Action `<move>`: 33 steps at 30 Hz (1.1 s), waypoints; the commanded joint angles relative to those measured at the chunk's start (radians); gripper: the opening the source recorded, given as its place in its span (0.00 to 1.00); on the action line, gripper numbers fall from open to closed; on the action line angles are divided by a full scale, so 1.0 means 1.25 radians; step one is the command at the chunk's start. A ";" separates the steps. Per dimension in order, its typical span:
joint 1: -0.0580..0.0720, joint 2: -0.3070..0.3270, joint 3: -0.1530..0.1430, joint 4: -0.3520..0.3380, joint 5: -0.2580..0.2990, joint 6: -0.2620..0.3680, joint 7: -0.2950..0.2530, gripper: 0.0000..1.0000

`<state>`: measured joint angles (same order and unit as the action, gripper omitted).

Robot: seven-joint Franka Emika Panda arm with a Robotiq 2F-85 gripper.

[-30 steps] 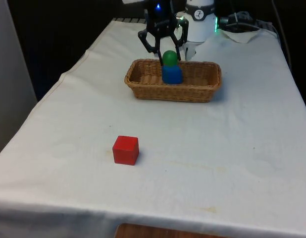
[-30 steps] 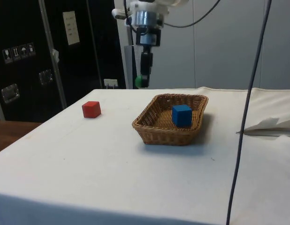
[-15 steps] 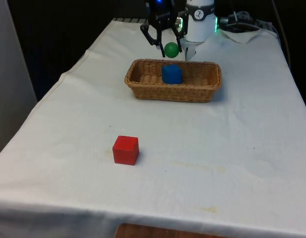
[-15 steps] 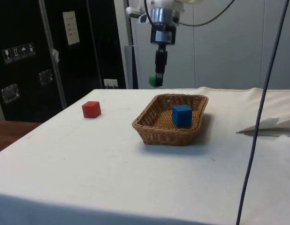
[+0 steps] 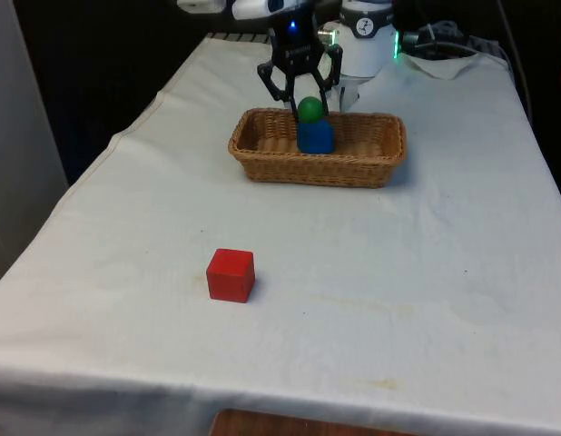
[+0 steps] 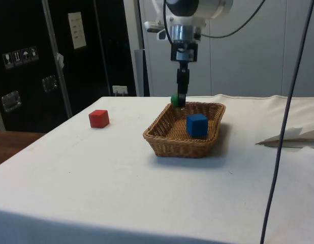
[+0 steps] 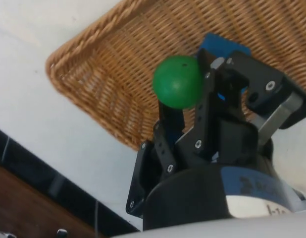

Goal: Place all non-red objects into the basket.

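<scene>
Front view: a black tool grips a green ball above the near side of a wicker basket, where a blue cube already sits. A red cube rests apart on the white bench.

Side view: the ball hangs above the basket, higher than the blue cube.

Wrist view: fingers clamp the ball over the weave; best to lower it inside the rim, clear of the cube, before letting go
</scene>
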<state>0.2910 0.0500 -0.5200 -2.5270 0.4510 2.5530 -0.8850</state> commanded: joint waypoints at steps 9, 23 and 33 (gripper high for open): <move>0.002 0.065 0.006 0.000 0.066 0.038 -0.060 0.00; 0.002 0.135 0.024 0.012 0.147 0.079 -0.122 0.00; 0.001 0.135 0.023 0.011 0.147 0.079 -0.123 0.97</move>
<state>0.2950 0.2250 -0.4950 -2.5090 0.6220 2.6420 -1.0290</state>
